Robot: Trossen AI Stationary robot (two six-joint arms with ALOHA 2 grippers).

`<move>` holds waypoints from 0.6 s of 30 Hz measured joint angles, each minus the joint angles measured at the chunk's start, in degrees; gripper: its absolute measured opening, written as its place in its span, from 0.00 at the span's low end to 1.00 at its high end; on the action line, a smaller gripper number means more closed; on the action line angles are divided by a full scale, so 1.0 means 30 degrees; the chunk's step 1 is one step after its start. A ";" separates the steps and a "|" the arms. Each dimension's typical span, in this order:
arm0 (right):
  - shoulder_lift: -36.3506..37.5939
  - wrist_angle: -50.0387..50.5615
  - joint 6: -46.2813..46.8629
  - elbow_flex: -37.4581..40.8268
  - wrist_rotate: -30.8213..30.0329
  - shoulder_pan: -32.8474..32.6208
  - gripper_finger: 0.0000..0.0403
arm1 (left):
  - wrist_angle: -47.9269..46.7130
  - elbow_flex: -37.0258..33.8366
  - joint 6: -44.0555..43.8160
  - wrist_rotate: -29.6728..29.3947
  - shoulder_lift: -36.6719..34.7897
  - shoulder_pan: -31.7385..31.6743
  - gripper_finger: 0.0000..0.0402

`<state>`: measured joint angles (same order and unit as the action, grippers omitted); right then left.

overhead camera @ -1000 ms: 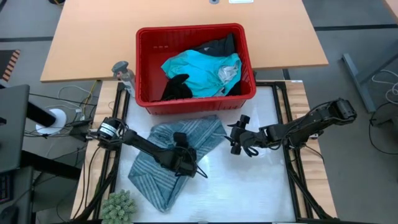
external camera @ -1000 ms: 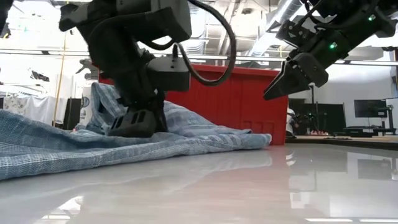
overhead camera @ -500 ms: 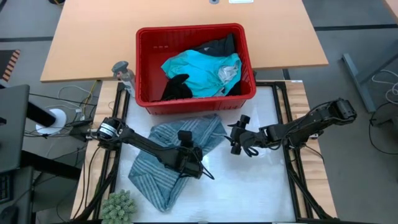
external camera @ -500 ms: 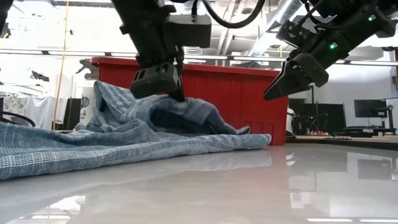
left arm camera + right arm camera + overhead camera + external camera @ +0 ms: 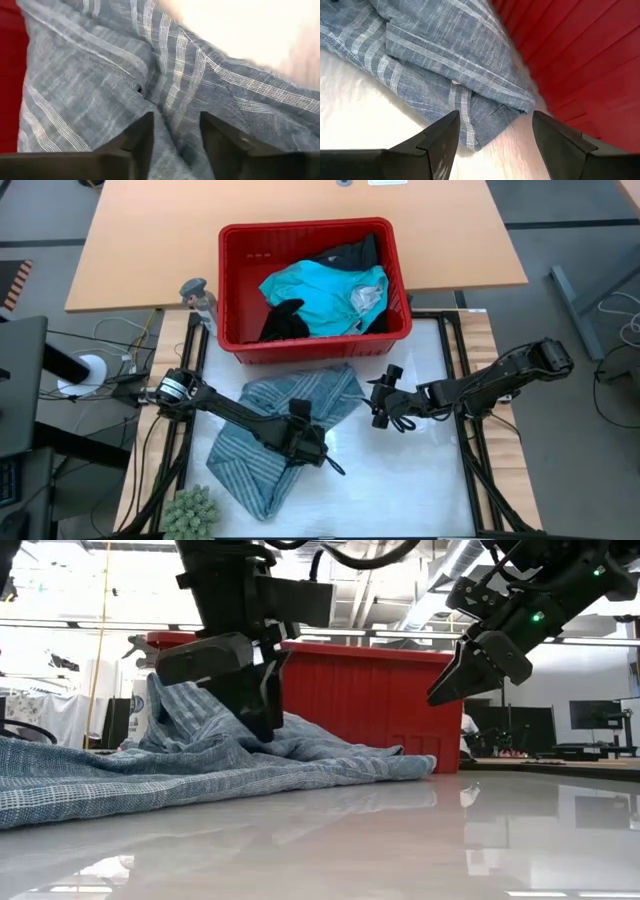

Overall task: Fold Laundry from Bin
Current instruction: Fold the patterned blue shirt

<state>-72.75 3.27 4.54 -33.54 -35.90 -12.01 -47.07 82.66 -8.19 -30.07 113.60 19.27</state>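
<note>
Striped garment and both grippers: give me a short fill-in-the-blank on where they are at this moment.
1. The striped garment lies on the white table, in front of the ____ bin.
2. The left gripper hovers over the ____ garment.
3. The right gripper has its fingers ____.
4. A ____ garment lies in the bin.

Missing: red; striped; open; turquoise

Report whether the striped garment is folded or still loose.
Loose: the striped garment lies rumpled and unevenly spread on the white table before the bin.

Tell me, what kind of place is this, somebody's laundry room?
Probably not: it looks like a robotics lab or workshop. Two robot arms work a striped cloth on a white table beside a red bin; monitors and exposed ceiling ducts show behind.
</note>
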 joint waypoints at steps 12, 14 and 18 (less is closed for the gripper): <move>0.0000 0.0085 0.0005 0.0000 0.0000 0.0000 0.68 | 0.0291 -0.0121 0.0353 -0.2541 0.0494 0.0043 0.60; 0.0000 0.0152 0.0015 0.0000 0.0000 0.0000 0.68 | 0.0596 -0.0118 0.0424 -0.2675 0.1032 0.0082 0.60; -0.0007 0.0338 0.0180 0.0007 0.0000 0.0022 0.68 | 0.0404 -0.0119 0.0451 -0.5006 0.2085 0.0111 0.60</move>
<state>-72.77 4.28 5.08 -33.52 -35.90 -11.94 -45.86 82.30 -6.83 -45.09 119.86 19.60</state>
